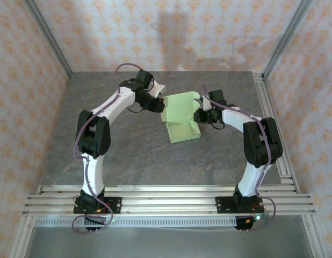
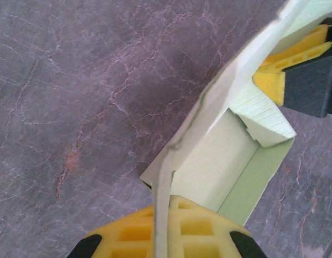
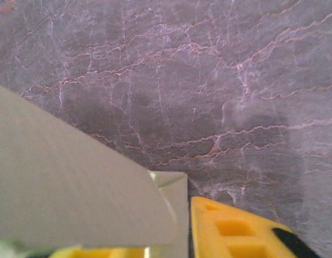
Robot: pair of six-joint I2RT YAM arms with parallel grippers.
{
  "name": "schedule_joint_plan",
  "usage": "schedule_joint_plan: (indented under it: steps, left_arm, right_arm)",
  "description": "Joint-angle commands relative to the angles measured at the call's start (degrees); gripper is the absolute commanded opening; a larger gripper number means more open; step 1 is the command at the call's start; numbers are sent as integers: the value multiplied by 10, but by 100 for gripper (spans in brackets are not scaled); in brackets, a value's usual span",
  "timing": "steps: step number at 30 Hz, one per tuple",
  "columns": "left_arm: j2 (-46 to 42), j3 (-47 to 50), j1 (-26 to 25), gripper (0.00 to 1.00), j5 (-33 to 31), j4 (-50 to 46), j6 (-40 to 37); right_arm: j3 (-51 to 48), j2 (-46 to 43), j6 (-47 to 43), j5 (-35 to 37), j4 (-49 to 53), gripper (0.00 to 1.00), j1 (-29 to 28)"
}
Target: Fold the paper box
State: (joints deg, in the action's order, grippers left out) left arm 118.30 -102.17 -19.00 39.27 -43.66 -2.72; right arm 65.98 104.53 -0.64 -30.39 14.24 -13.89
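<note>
1. Occlusion: in the right wrist view, a pale flap of the paper box (image 3: 58, 188) hid most of one yellow finger of the right gripper (image 3: 168, 236). We could not tell whether that claw pressed the card or merely flanked it.
2. In the left wrist view, the frame's lower edge cut off the left gripper (image 2: 161, 220). Its fingers (image 2: 209, 226) pinched a raised panel, which we saw edge-on.
3. From above, we found the box mid-table (image 1: 128, 156), between the two grippers.
4. The box's tray-shaped half, with low walls raised, lay open upward on the table, and the far panel tilted up from it.
</note>
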Motion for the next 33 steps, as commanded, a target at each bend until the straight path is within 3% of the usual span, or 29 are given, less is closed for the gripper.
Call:
schedule_joint_plan:
  steps: [1, 7, 12, 16, 27, 33]
  left_arm:
    - [-2, 7, 2, 0, 7, -23, -6]
    - [6, 3, 2, 0, 4, -27, -6]
    - [2, 10, 2, 0, 0, -22, -2]
    - [-3, 15, 2, 0, -1, -19, 1]
    - [-13, 18, 2, 0, -8, -20, -1]
    - [-16, 20, 2, 0, -6, -17, 5]
  right_arm:
    - [-14, -1, 14, -1, 1, 23, -16]
    - [-39, -2, 18, 27, -9, 13, -32]
    - [-45, -6, 12, 65, -9, 12, -46]
    - [-49, -9, 10, 101, -8, 20, -60]
    - [-64, -23, 13, 190, -11, 8, -94]
    - [-66, -23, 17, 249, -9, 8, -114]
